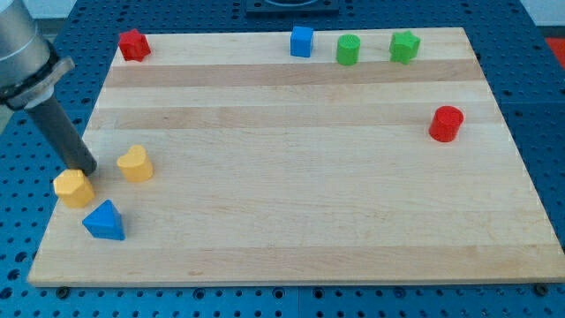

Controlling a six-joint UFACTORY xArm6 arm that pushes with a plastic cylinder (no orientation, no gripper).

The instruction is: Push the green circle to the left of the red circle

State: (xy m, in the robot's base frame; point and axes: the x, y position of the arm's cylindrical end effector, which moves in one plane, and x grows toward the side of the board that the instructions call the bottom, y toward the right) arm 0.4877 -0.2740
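Your green circle [348,49] sits at the board's [291,177] top edge, between the blue cube [302,41] and a green star-like block [404,46]. The red circle [447,124] lies well apart, near the view's right. My tip [86,170] has no fingers; it touches the yellow hexagon [73,187], beside a yellow heart [135,164].
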